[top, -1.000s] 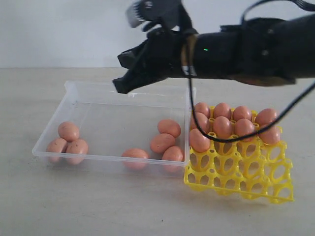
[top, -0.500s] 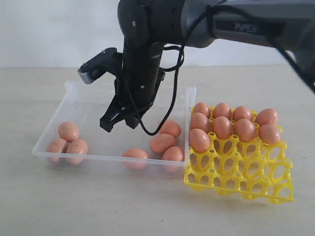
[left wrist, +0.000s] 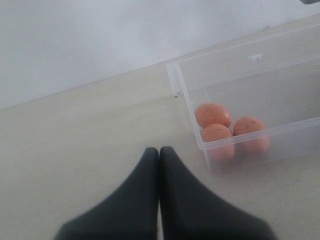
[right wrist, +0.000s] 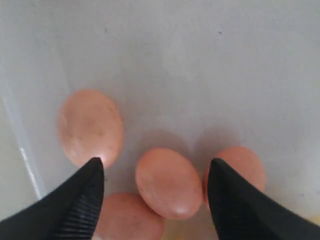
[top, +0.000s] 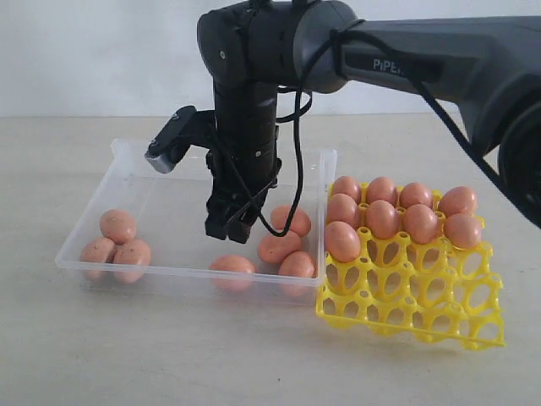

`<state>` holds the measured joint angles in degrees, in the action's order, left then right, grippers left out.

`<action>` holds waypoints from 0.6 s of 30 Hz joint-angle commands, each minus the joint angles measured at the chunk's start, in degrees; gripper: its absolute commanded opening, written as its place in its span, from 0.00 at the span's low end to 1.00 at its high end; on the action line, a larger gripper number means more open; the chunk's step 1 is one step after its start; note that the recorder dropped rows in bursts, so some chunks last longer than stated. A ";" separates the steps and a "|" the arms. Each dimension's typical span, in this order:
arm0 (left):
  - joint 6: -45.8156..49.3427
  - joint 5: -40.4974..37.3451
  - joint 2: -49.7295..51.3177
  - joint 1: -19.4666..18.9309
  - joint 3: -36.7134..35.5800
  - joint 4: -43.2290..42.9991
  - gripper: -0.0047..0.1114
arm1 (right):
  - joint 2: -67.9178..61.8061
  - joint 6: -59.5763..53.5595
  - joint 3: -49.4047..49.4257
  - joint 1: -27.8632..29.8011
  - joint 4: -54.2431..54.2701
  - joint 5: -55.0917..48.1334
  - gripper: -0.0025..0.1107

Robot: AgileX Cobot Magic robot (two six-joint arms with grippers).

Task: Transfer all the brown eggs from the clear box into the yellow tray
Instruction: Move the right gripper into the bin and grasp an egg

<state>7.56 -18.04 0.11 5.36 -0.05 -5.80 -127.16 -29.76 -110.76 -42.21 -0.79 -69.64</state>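
Where the table (left wrist: pixel 75 140) lies bare just outside the left end of the clear box (top: pixel 169 161), the left gripper (left wrist: pixel 159 152) hangs empty, its jaws pressed together. In that end of the box huddle three brown eggs (top: pixel 117 227). Further right, the right gripper (top: pixel 228 227) points down into the box with its jaws spread wide, holding nothing. Of the four brown eggs (top: pixel 279 246) beneath it, one egg (right wrist: pixel 168 182) lies in the gap between the fingers. Just beside the box, the yellow tray (top: pixel 439 326) carries nine brown eggs (top: pixel 382 218) in its far cups.
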 commanded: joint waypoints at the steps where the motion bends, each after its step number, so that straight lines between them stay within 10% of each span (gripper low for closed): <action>1: 0.02 0.43 -0.11 -0.08 0.05 0.45 0.00 | -0.31 -0.34 0.09 0.52 -6.22 -0.32 0.56; 18: 0.02 0.43 -0.11 -0.08 0.05 0.45 0.00 | -0.31 -19.56 10.45 4.90 -2.40 6.53 0.56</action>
<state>7.56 -18.04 0.11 5.36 -0.05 -5.80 -127.53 -48.06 -101.73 -39.36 -2.77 -65.43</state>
